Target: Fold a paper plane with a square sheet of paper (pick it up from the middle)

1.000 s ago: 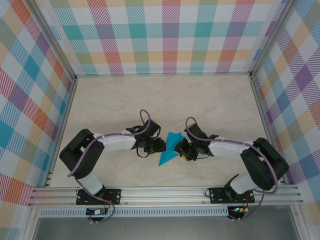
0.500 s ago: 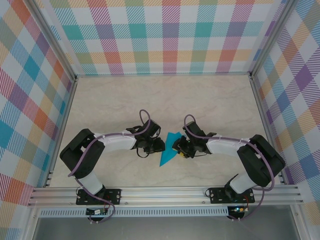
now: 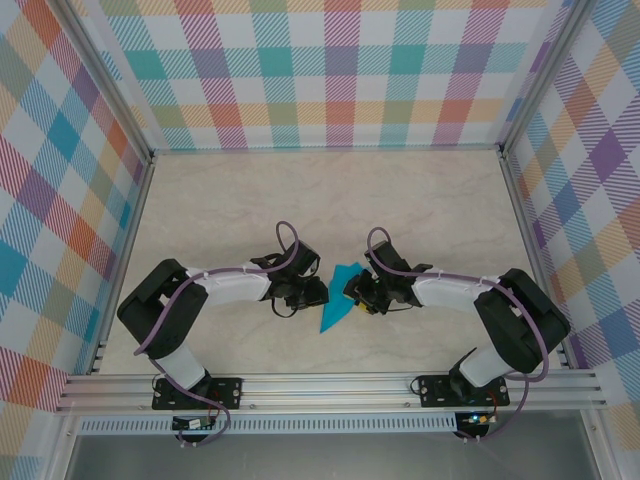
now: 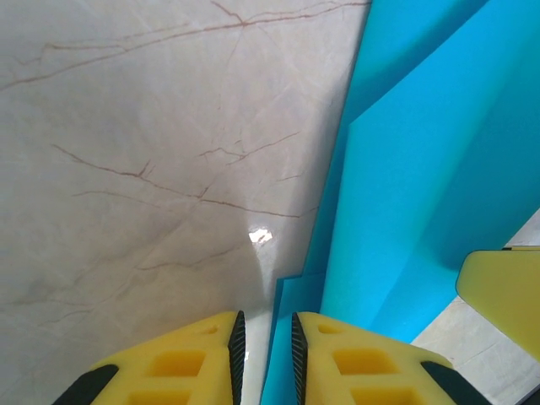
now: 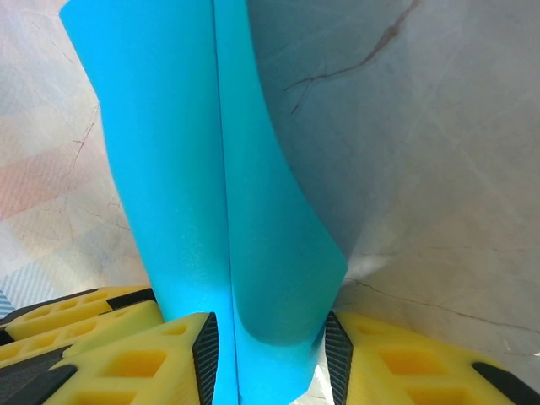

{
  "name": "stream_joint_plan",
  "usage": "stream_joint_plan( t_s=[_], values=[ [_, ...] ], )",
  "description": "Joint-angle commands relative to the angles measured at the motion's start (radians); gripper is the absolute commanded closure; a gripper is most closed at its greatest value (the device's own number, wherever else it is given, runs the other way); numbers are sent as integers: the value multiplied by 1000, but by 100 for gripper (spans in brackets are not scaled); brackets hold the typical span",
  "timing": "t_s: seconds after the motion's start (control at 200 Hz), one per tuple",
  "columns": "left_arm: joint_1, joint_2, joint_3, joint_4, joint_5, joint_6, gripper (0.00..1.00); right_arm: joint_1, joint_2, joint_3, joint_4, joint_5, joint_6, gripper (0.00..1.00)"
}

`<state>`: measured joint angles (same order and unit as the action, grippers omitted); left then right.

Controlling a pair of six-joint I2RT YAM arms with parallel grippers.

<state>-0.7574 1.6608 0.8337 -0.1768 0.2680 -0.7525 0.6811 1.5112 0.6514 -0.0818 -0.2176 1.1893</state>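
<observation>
The teal square sheet of paper point(image 3: 335, 310) is folded into a pointed shape and lies between my two grippers near the table's middle. My right gripper point(image 3: 351, 293) is at its right side. In the right wrist view the paper point(image 5: 194, 152) bows upward with a centre crease, and the pads of that gripper point(image 5: 270, 333) stand apart, not squeezing it. My left gripper point(image 3: 319, 291) sits at the paper's left edge. Its jaws point(image 4: 265, 337) stand a narrow slot apart, and the edge of the layered paper point(image 4: 422, 169) runs under that slot. The right gripper's yellow finger point(image 4: 502, 291) shows beyond the paper.
The marble tabletop point(image 3: 420, 200) stretches away behind the arms. Plaid walls point(image 3: 340, 70) close in the back and both sides. An aluminium rail point(image 3: 330, 385) carrying the arm bases runs along the near edge.
My right gripper has shifted a little left toward the left gripper with the paper, which now looks narrower from above. The left jaws have narrowed slightly.
</observation>
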Motion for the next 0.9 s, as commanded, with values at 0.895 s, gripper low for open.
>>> stream_joint_plan(
  t_s=[0.895],
  values=[
    [9, -37, -21, 7, -13, -24, 77, -22, -46, 14, 47, -5, -28, 58]
  ],
)
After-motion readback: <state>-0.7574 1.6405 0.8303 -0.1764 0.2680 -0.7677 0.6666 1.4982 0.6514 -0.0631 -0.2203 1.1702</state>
